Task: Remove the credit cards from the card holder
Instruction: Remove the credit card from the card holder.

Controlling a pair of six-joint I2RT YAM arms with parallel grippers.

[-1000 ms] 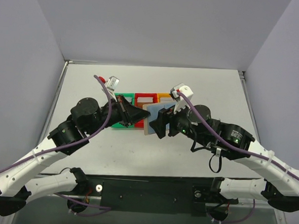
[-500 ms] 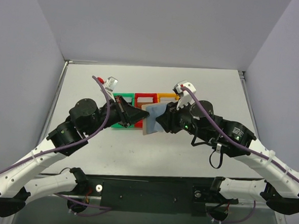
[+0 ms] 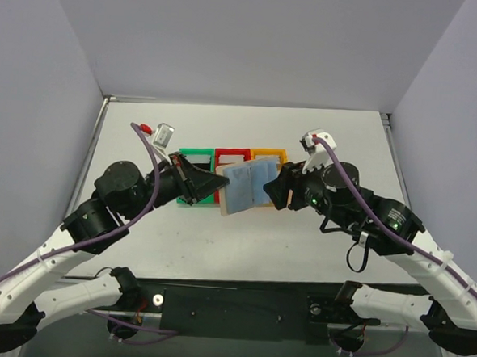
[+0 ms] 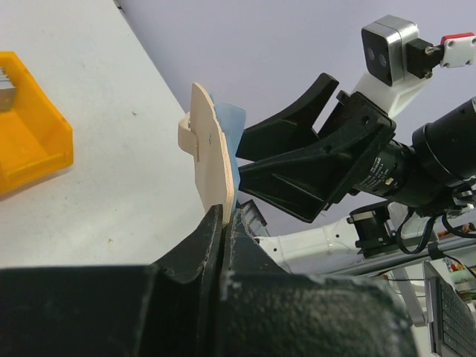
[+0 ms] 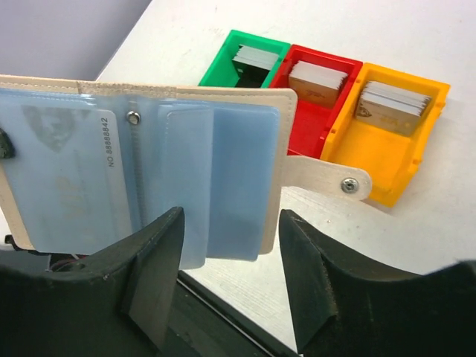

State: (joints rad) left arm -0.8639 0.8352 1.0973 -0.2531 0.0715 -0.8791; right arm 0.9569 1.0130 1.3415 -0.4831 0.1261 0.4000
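The card holder (image 3: 244,187) is a tan bifold, held open in the air in front of the bins, light blue panels up. My left gripper (image 3: 215,183) is shut on its left edge; in the left wrist view the holder (image 4: 212,160) stands edge-on out of the closed gripper (image 4: 225,217). In the right wrist view the open holder (image 5: 149,175) shows a card (image 5: 67,171) in a left pocket and the snap tab (image 5: 327,177) at right. My right gripper (image 5: 230,279) is open, its jaws both on the holder's blue side; it also shows from the top (image 3: 277,189).
Green (image 3: 193,155), red (image 3: 232,154) and orange (image 3: 268,154) bins stand in a row behind the holder, each with a stack of cards inside, as the right wrist view shows for the green (image 5: 249,63), red (image 5: 316,82) and orange (image 5: 387,111) bins. Walls enclose the table.
The holder now shows more of its blue inside. My right gripper has pulled back to the right. My left arm has shifted slightly left, still gripping the holder.
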